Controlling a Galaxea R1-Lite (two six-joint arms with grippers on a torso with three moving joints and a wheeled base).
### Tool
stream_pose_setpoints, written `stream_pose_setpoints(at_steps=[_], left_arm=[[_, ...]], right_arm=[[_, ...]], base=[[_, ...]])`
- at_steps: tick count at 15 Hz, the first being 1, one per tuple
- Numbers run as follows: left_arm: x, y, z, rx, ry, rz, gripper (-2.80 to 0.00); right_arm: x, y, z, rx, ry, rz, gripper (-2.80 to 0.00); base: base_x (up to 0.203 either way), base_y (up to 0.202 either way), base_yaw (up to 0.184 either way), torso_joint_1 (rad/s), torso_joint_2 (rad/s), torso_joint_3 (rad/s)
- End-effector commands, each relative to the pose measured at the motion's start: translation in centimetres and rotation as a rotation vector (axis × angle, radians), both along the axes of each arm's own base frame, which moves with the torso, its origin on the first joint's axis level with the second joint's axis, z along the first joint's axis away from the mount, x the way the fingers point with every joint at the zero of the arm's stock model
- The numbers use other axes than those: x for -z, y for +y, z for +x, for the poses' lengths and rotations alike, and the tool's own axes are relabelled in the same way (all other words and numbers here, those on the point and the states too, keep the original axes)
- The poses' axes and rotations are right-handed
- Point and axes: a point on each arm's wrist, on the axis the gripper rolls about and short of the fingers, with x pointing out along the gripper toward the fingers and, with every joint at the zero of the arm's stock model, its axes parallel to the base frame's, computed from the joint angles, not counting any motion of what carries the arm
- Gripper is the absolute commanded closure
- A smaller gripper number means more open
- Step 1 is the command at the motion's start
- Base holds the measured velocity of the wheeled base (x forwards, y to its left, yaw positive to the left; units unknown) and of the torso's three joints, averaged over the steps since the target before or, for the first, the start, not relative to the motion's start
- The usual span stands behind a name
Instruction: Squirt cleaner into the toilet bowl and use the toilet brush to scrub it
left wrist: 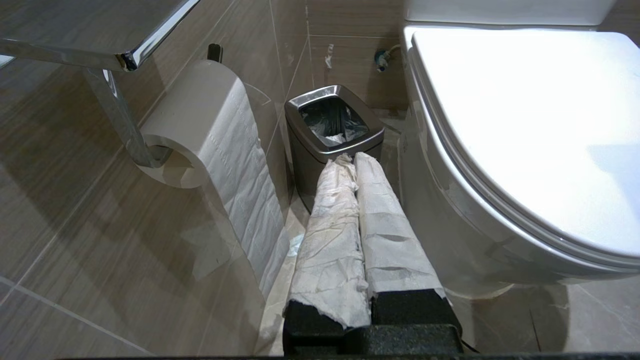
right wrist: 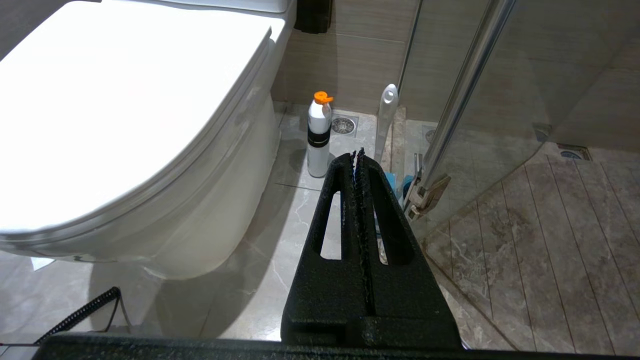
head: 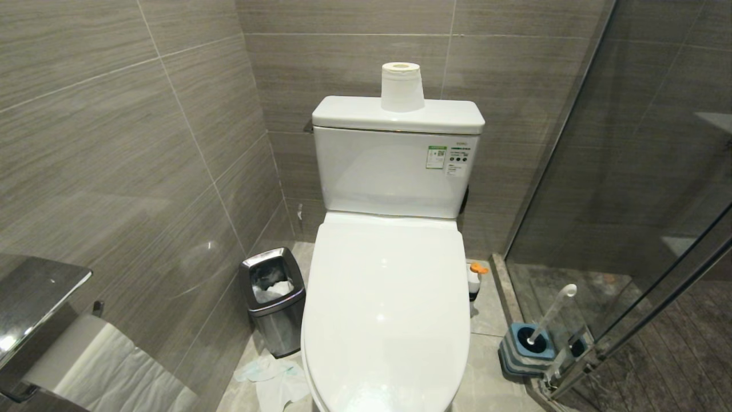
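I am sitting at the very start of the job: the toilet bowl (head: 386, 309) is filling the middle of the head view with its lid lying flat and closed, so nothing can be squirted or scrubbed yet. Both arms are hanging low, out of the head view. The left end effector (left wrist: 350, 160), its fingers wrapped in white paper, is pressed shut and empty, pointing at the steel bin (left wrist: 334, 127) on the floor at the toilet's 9 o'clock. The right end effector (right wrist: 357, 155) is likewise closed on nothing, pointing toward the cleaner (head: 476, 280), which is standing upright on the floor at the toilet's 3 o'clock, just beside the base. The toilet brush (head: 549, 317) is leaning in its holder (head: 529, 349) at about 4 o'clock, against the glass shower door (head: 646, 189). As I judge it, the next move is calling for the lid to be raised, then the right end effector opening and reaching for the bottle.
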Motion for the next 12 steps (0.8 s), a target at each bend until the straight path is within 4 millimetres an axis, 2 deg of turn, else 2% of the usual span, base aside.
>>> stream_pose_setpoints(at_steps=[1, 12], left_arm=[[-0.02, 0.0, 0.01, 0.0, 0.0, -0.004, 0.0], [-0.02, 0.0, 0.01, 0.0, 0.0, -0.006, 0.0]], right_arm=[[0.0, 0.0, 0.01, 0.0, 0.001, 0.0, 0.0], [0.0, 0.0, 0.01, 0.0, 0.001, 0.0, 0.0]], base=[[0.0, 0.0, 0.0, 0.0, 0.0, 0.0], [0.0, 0.0, 0.0, 0.0, 0.0, 0.0]])
